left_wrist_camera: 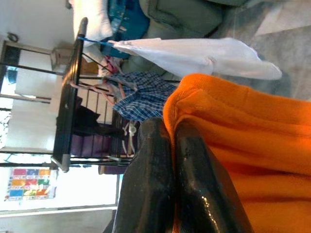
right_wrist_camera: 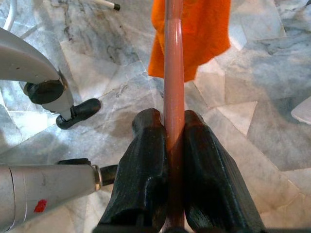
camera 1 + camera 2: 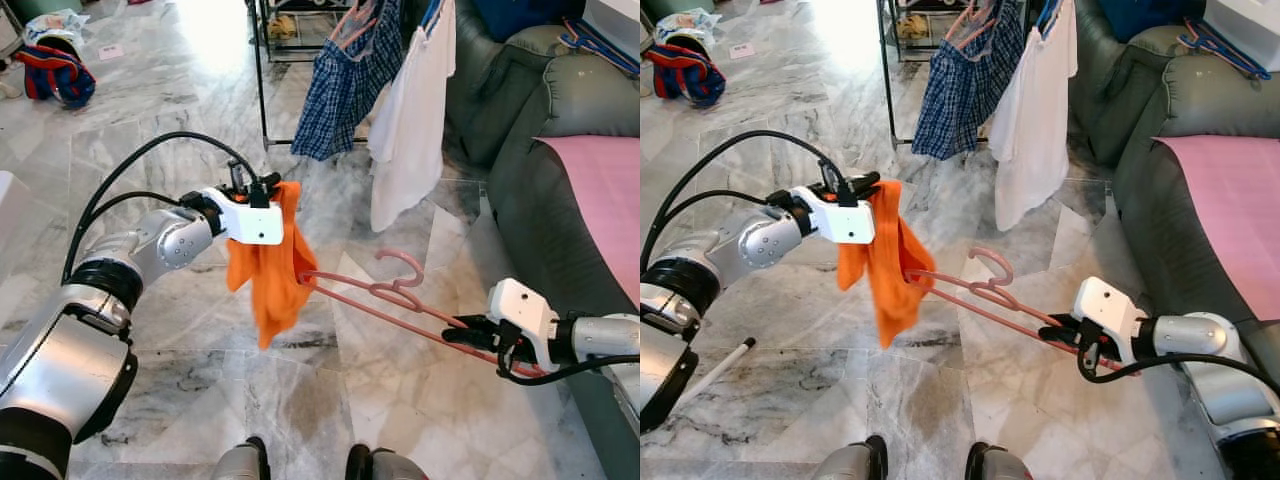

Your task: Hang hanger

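The room had a pale veined marble floor [image 3: 200, 120], a grey-green upholstered sofa [image 3: 540, 150] on the robot's right, and a black metal clothes rack [image 3: 262, 80] ahead carrying a blue checked garment [image 3: 345, 80] and a white shirt [image 3: 410, 130]. The orange knitted cloth [image 3: 270, 270] hung limp in mid-air, one end of the pink plastic hanger [image 3: 400, 295] inside it. The left gripper [image 1: 167, 145] was clenched on the cloth's top edge; the right gripper [image 2: 174, 141] was clamped on the hanger's bar at its outer end. The hanger appeared light, stiff and smooth, so liable to twist; the cloth soft and prone to slide off.
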